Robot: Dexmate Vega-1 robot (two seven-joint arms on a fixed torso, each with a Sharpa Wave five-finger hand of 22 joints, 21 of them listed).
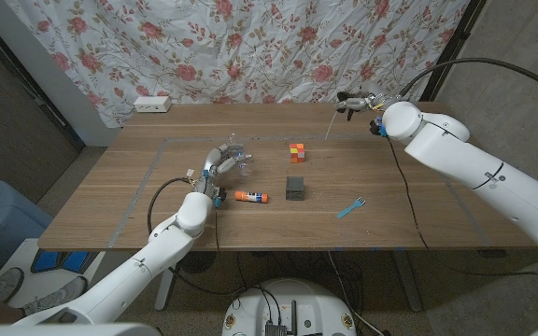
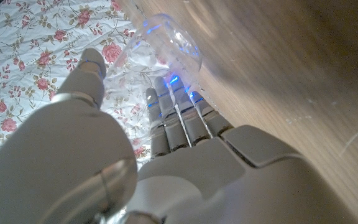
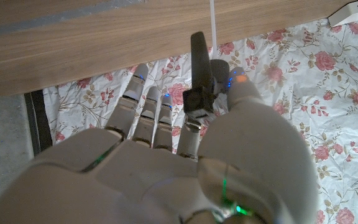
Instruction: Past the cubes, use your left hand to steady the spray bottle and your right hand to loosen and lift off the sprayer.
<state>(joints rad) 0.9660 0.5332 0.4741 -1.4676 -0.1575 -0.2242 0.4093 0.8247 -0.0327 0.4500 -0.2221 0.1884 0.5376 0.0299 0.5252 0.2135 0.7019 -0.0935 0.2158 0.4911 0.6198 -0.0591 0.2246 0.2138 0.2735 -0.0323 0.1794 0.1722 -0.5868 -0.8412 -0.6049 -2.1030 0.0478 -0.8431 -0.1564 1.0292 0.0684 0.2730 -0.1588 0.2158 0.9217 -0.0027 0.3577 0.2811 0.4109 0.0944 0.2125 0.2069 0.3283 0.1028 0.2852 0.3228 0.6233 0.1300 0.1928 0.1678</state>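
Left hand (image 1: 220, 165) wraps the clear spray bottle (image 1: 236, 159), left of the cubes (image 1: 296, 151); likely light, slippery. Right hand (image 1: 361, 103) pinches the detached sprayer (image 3: 201, 74), rigid.

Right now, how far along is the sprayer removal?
Done: the sprayer is off, held up by the right hand near the table's back edge, its tube hanging free. In hand: the left hand grips the clear spray bottle. Left: nothing but setting the sprayer down.

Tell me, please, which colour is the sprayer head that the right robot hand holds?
Black, with a thin white tube; the right wrist view shows the sprayer best.
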